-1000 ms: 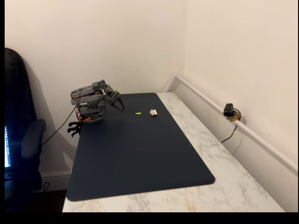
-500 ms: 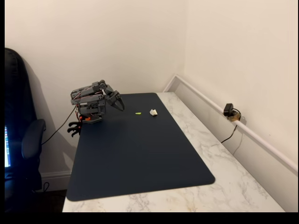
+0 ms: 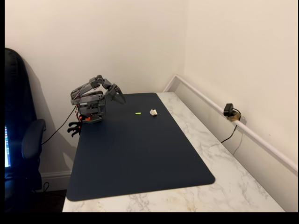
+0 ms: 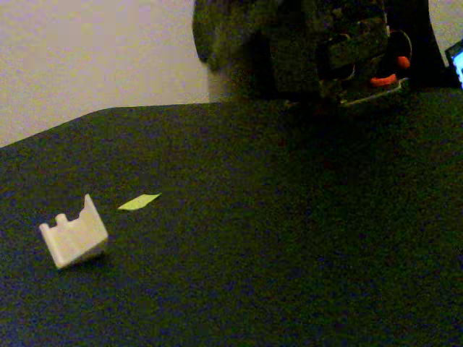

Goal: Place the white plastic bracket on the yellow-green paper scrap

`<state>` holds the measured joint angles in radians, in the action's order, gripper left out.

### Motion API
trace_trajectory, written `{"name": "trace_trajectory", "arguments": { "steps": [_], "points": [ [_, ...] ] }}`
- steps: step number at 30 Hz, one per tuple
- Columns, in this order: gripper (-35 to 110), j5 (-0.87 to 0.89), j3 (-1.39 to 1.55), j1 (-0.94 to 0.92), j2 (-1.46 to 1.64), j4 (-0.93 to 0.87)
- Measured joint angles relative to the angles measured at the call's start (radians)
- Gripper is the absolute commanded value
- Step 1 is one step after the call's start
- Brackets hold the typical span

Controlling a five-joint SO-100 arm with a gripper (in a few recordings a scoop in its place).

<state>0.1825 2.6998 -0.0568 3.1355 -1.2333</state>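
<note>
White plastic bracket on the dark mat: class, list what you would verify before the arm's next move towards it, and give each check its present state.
1. The small white angular plastic bracket lies free on the dark blue mat, nothing holding it: ok.
2. The flat yellow-green paper scrap is uncovered: ok.
3. Bracket and scrap lie apart, not touching: ok.
4. Mat between the grey gripper and the bracket is bare but for the scrap: ok.
5. Gripper holds nothing: ok.
6. Jaws open wide enough for the bracket: cannot tell.

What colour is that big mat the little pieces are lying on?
The mat is dark navy blue, plain with no pattern, clearest in the fixed view taking in the whole table.
</note>
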Motion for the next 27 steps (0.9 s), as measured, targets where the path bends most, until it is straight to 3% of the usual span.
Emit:
{"name": "trace_trajectory", "arguments": {
  "steps": [12, 27],
  "points": [
    [0, 0.066, -0.624, 0.041, -0.761, -0.084],
    [2, 0.229, -1.068, 0.118, -1.201, -0.247]
  ]
}}
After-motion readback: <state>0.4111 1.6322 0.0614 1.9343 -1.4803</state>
